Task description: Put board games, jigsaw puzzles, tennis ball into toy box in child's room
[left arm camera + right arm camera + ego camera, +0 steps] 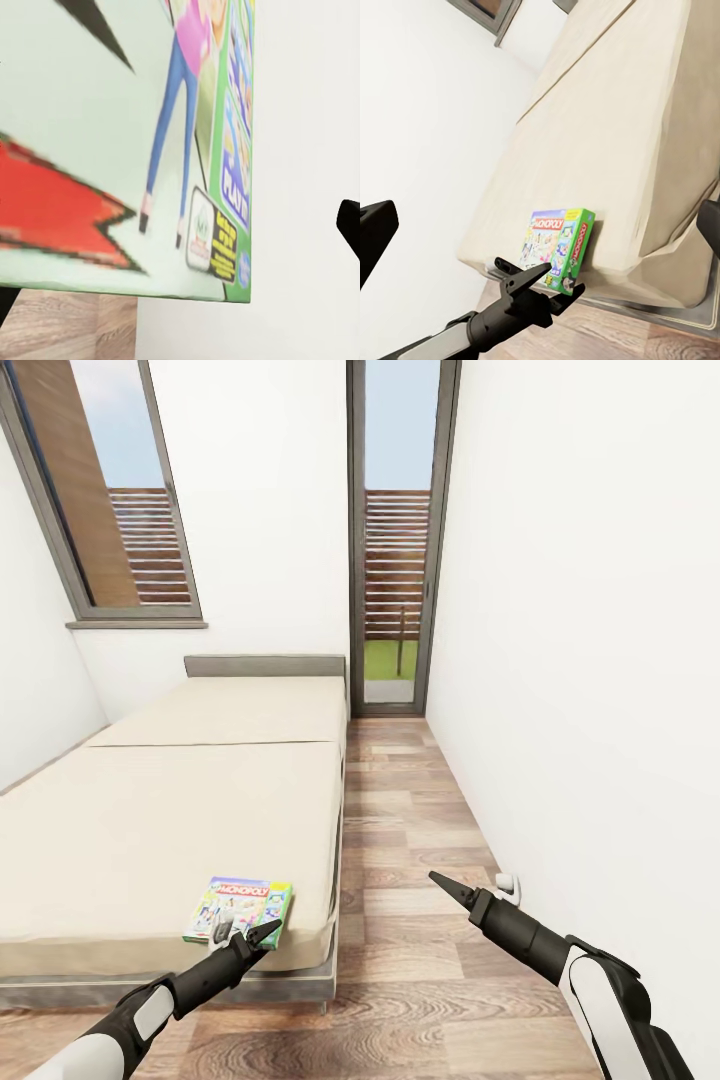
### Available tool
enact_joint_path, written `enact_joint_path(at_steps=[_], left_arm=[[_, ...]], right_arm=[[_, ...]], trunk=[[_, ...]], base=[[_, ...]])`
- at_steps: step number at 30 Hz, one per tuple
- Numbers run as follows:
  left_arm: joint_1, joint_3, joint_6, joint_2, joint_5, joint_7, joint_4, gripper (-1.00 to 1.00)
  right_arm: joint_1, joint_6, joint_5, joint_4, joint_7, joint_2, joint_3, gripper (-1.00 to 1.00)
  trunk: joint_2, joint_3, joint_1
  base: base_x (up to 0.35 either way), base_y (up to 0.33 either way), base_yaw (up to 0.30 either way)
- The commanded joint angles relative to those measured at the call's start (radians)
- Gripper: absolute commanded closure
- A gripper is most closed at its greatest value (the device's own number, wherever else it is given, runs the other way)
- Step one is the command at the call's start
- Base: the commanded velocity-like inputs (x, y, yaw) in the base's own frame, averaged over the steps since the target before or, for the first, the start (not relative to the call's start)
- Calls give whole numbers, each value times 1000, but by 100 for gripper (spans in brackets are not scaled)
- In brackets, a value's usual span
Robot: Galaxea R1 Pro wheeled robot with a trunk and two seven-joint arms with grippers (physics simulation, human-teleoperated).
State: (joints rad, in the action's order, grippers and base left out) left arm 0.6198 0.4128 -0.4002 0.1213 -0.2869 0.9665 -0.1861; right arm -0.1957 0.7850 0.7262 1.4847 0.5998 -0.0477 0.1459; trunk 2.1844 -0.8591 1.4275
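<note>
Matt cloth bed; wood-plank floor.

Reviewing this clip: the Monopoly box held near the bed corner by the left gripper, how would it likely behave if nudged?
The board game looks like a flat, stiff cardboard box, so it should hold its shape and slide, not roll. It is held in the air near the corner of the bed, so a push could drop it. The left gripper is at its edge; its cover may be slippery.

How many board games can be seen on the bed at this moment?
0. The single board game in view is held in the air near the bed's front right corner, with the left end effector at its near edge. Part of the bed is outside the pictures.
</note>
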Motion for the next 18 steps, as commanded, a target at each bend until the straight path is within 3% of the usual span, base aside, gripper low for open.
enact_joint_path(at_steps=[1,9,10,18], left_arm=[[1,17,3,0,-21,1,-1,-100],[1,17,4,0,-21,2,-1,-100],[1,17,4,0,-21,3,-1,100],[1,17,4,0,-21,3,0,100]], right_arm=[[-1,7,2,0,2,0,1,-100],[-1,7,2,0,2,0,1,-100],[-1,7,2,0,2,0,1,-100],[-1,7,2,0,2,0,1,-100]], trunk=[[0,-1,0],[0,-1,0],[0,-1,0],[0,-1,0]], base=[[0,0,0],[0,0,0],[0,0,0],[0,0,0]])
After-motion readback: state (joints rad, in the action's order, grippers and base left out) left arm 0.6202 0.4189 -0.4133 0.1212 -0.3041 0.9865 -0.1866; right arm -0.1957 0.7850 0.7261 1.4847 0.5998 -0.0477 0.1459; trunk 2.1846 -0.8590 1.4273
